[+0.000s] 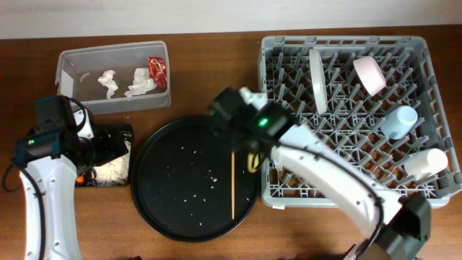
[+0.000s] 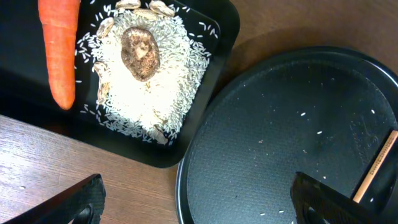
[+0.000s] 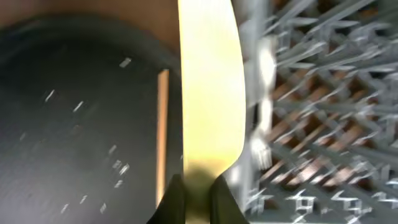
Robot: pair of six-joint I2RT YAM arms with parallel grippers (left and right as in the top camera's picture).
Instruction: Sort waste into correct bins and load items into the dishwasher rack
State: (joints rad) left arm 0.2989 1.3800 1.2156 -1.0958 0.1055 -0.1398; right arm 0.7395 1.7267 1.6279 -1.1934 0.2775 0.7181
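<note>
Near the middle of the tabletop, right gripper (image 3: pixel 199 196) is closed tight on one end of the yellow utensil (image 3: pixel 208 93), and the rest sticks out free. It hangs over the spot where the round tray (image 1: pixel 155 202) meets the left wall of the rack (image 1: pixel 339 40). Wrist view is blurred, so can't tell if the tip touches anything.

Rack holds plate (image 1: pixel 317 72), pink bowl (image 1: pixel 369 74), blue cup (image 1: pixel 399 121), white cup (image 1: pixel 426 160).

Left gripper (image 2: pixel 199 202) is at the left edge, fingers spread wide, nothing held, over the black tray (image 2: pixel 221 37) with carrot (image 2: pixel 60 50), rice (image 2: pixel 155 93), brown lump (image 2: pixel 140 53). Clear tub (image 1: pixel 65 61) at the far-left corner has napkins (image 1: pixel 108 81) and red wrapper (image 1: pixel 157 70). Wooden stick (image 1: pixel 232 184) and stray grains remain on the round tray.

Risks, my read:
- grip is at the very end, so the utensil could pivot or slip
- free end could catch the rack wall or a peg on the way in
- released flat, it may drop through the grid
</note>
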